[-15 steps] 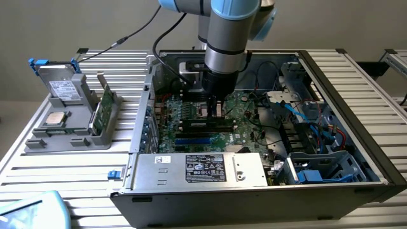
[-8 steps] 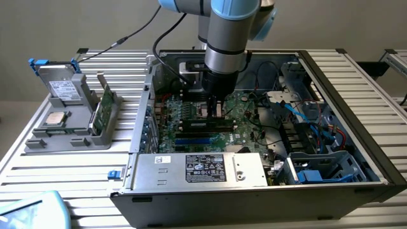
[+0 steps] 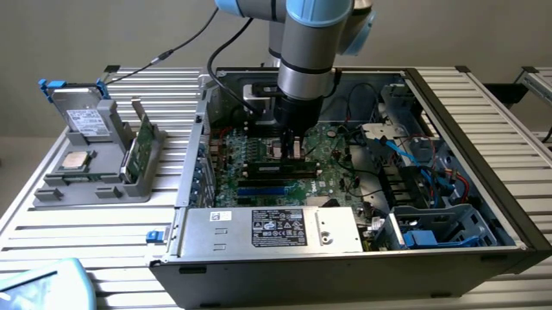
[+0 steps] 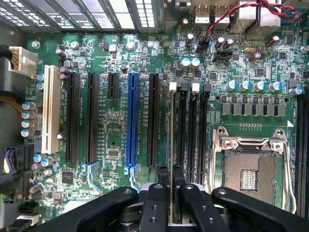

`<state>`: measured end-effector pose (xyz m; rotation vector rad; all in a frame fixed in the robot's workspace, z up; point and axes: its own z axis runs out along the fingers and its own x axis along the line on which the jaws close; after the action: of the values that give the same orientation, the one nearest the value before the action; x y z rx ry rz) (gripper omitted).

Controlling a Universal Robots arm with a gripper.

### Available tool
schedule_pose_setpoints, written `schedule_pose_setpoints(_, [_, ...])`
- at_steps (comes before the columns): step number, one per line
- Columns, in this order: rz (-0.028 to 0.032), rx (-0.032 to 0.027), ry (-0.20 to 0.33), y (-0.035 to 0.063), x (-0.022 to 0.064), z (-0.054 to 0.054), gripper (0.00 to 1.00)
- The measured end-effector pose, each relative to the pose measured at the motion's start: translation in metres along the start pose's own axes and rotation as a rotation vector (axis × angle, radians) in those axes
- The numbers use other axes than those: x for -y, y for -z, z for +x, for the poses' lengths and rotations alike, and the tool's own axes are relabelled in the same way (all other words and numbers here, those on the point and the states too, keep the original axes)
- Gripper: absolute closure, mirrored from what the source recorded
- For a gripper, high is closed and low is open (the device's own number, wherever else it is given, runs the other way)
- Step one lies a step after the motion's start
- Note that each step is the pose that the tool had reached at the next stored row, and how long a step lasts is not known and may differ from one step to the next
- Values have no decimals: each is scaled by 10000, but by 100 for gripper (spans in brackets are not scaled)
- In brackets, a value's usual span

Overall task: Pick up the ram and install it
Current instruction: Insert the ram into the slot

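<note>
**Step in hand (judged):** insertion of the ram into its slot.

1. The tool (image 4: 170,170) is narrow, with its fingers clamped on the ram (image 4: 171,130).
2. The ram hangs edge-on directly beneath the tool. It shows as a thin, straight, pale-edged strip running along the memory slots (image 4: 192,130). Whether it touches a slot cannot be told.
3. Seating calls for the ram parallel over one slot and straight, even downward pressure.
4. Further off to one side lies the empty processor socket (image 4: 251,169).

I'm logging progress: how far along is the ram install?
Done: the ram is picked up and carried into the open case. In hand: the gripper grips it edge-on over the memory slots beside the empty processor socket. Left: seating; I can't tell it's pressed home.
</note>
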<state>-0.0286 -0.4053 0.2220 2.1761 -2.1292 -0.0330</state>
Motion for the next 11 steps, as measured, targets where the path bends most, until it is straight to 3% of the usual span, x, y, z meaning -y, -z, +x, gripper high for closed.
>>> schedule_pose_setpoints(11, [0, -7, 0, 56, -3, 1, 85])
